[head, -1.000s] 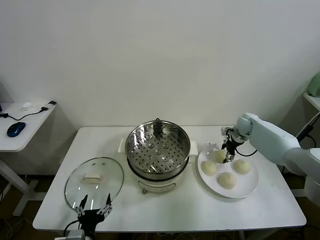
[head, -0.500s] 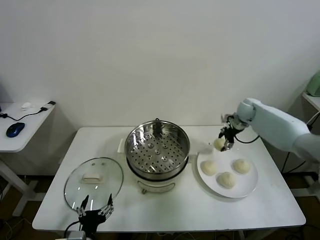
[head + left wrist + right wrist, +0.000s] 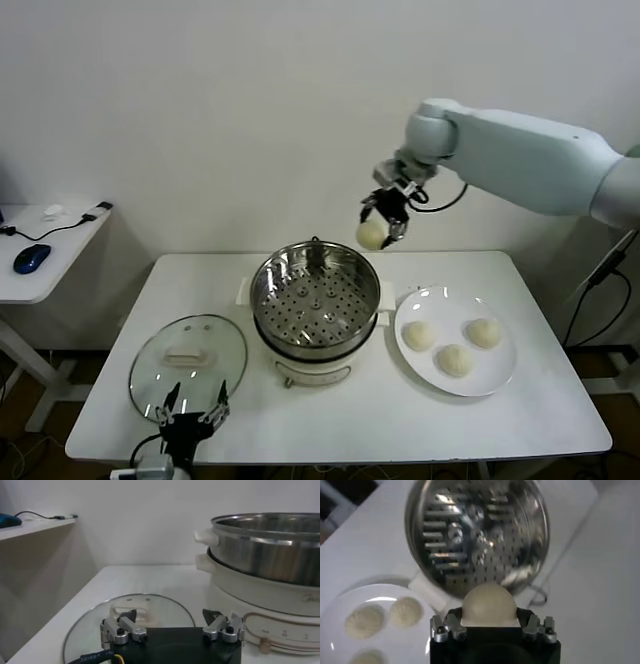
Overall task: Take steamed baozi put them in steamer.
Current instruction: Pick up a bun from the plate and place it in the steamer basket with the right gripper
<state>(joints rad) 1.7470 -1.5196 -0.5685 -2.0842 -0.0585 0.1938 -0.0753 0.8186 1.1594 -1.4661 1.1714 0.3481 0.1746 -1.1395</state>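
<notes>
My right gripper (image 3: 378, 226) is shut on one cream-white baozi (image 3: 371, 234) and holds it in the air above the steamer's far right rim. In the right wrist view the baozi (image 3: 488, 604) sits between the jaws, with the steamer's perforated tray (image 3: 476, 535) beyond it. The steamer (image 3: 316, 300) stands at the table's middle, shiny and with no buns in it. Three more baozi (image 3: 454, 359) lie on the white plate (image 3: 500, 374) to its right. My left gripper (image 3: 187, 424) is open and parked low at the table's front left.
A glass lid with a white handle (image 3: 187, 356) lies flat left of the steamer, and shows in the left wrist view (image 3: 131, 621) just beyond my left gripper. A side desk (image 3: 45, 250) with a blue mouse stands far left.
My right gripper lifted one baozi off the plate and carried it up and to the left, above the steamer's rim. The plate now holds three buns. The left arm stayed put.
</notes>
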